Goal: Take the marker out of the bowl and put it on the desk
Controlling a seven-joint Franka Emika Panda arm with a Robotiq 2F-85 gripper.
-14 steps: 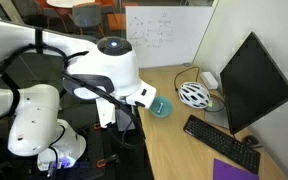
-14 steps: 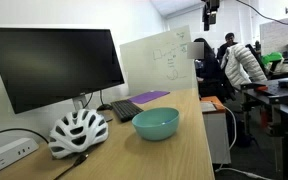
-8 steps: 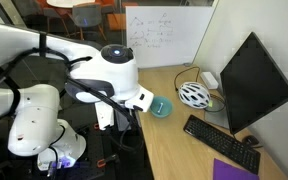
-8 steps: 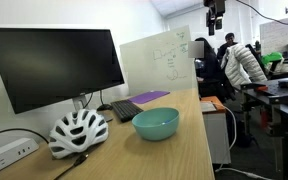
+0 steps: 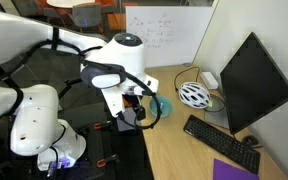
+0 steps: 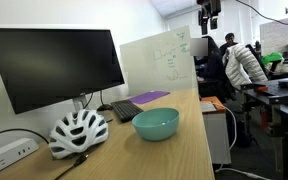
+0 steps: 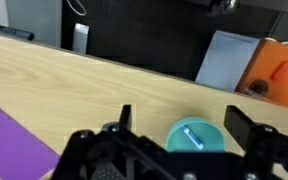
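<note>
At the wrist view's base, the spread claw frames the bowl; an off-centre descent could tip it, spilling the marker.

Marker lies in the bowl, bowl sits on the tabletop, right between and beneath the jaws.

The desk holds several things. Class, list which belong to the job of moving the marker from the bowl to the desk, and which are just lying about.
Belong to the job: marker, lying in the teal bowl; the light-wood desk; the open gripper.
Just lying about: white bicycle helmet, keyboard, monitor, purple sheet, whiteboard.
</note>
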